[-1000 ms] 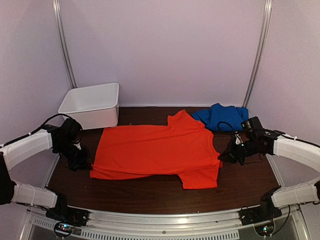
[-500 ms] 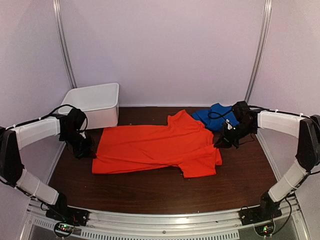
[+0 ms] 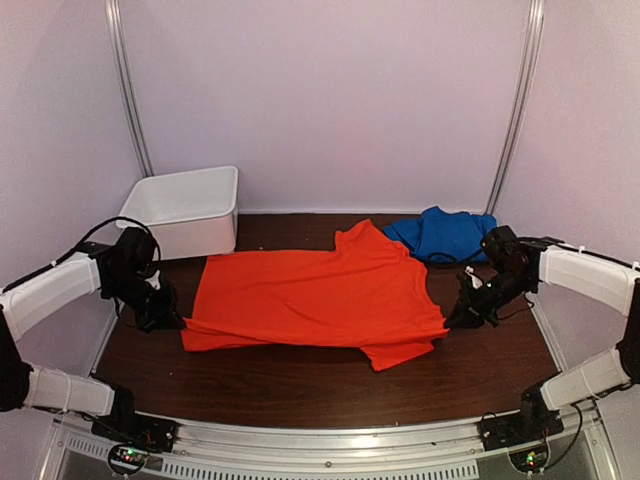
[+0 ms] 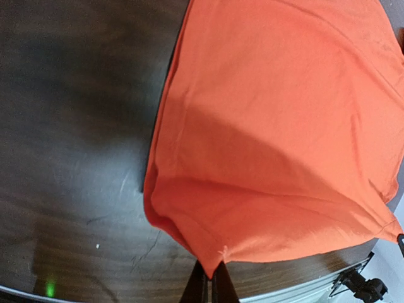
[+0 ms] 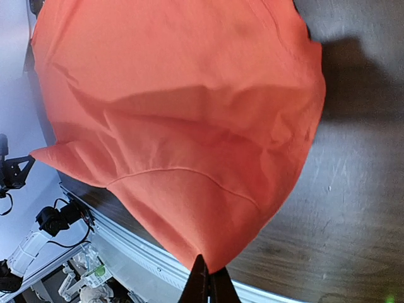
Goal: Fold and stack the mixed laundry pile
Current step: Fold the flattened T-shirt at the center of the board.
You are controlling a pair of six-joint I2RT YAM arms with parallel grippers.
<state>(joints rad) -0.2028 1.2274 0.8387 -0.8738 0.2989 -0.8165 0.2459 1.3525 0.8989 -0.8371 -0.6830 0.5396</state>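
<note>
The orange-red T-shirt (image 3: 315, 300) lay spread across the middle of the dark brown surface (image 3: 300, 385). Its long axis ran from the left edge toward the right edge, with the hem at the left and the shoulders at the right. One sleeve pointed to the far edge and the other to the near edge.

The left tool (image 3: 165, 318) was pinched tight on the near corner of the hem, which rose to a small peak between its fingers. The right tool (image 3: 455, 318) was clamped on a point of cloth at the shirt's right end, next to the near sleeve, and a curved seam ran just above that grip.

The royal-blue garment (image 3: 445, 235) sat bunched near the far right corner, just beside the far sleeve. Whether the two touched could not be told, and the blue one's shape was lost in its folds.

From above, both tools were dark against the dark wood and hard to make out. Each wrist view cut off most of the shirt, and the collar could not be picked out.

A white bin (image 3: 185, 210) stood at the far left corner. The wood showed fine scratches. Pale walls with two metal uprights closed in the far side, and a metal rail ran along the near edge.
</note>
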